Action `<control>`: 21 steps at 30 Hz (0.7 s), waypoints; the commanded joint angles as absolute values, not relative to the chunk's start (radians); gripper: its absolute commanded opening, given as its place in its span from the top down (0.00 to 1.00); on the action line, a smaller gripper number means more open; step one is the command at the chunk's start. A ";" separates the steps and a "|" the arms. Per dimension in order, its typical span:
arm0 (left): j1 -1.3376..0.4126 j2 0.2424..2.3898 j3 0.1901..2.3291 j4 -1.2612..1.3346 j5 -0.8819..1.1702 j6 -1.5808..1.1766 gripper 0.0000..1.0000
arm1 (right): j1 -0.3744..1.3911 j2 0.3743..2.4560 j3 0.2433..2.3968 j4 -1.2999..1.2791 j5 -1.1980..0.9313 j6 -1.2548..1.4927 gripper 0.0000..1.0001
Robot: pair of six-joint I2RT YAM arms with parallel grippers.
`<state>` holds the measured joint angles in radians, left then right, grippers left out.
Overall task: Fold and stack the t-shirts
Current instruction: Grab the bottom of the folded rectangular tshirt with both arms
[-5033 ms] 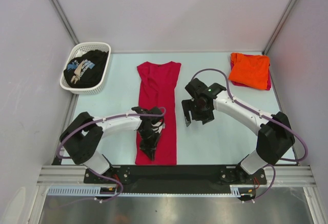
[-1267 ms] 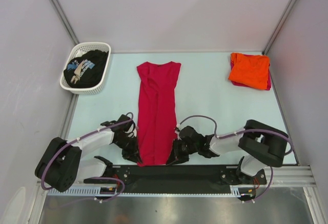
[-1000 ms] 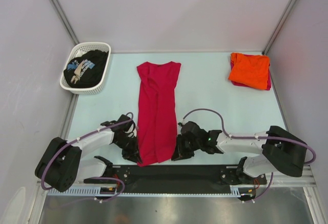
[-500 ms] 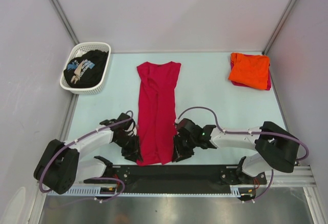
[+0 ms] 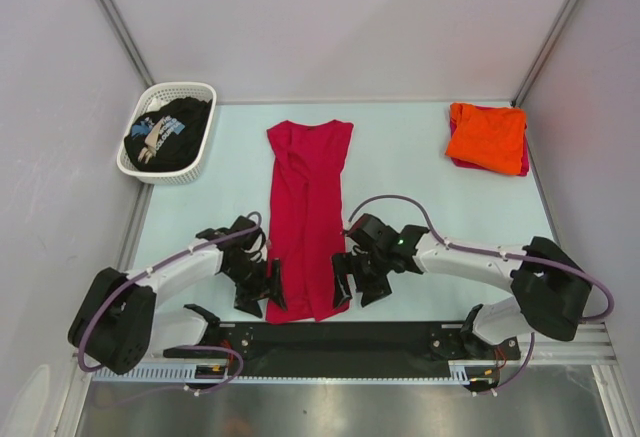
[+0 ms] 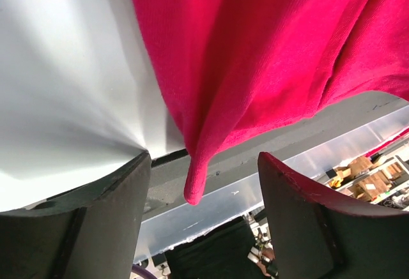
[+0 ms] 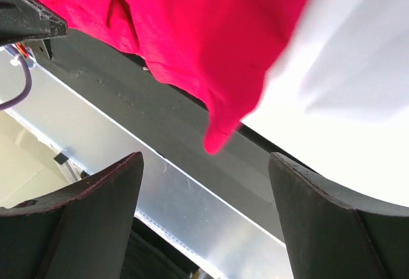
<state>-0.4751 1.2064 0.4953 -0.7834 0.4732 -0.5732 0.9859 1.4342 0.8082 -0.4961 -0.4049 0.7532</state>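
The red t-shirt (image 5: pixel 308 207) lies as a long narrow strip down the middle of the desk (image 5: pixel 420 172), with the left tool (image 5: pixel 262 292) at its near left corner and the right tool (image 5: pixel 353 289) at its near right corner. Both tools stand spread wide and grasp nothing: in each wrist view a loose corner of red cloth sits free between the parted fingers (image 6: pixel 102 221). The orange t-shirt (image 5: pixel 487 135) sits folded at the far right corner, and the black t-shirt (image 5: pixel 172 129) is bunched in the white basket (image 5: pixel 183 86) at the far left.
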 commanded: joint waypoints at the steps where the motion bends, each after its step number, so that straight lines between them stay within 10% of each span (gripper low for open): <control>1: -0.482 1.221 0.538 -0.781 0.465 -0.545 0.27 | 0.918 1.374 0.790 -0.571 -0.410 0.689 0.15; 21: -0.480 1.282 0.542 -0.753 0.468 -0.534 0.52 | 0.891 1.580 0.787 -0.387 -0.474 0.669 0.23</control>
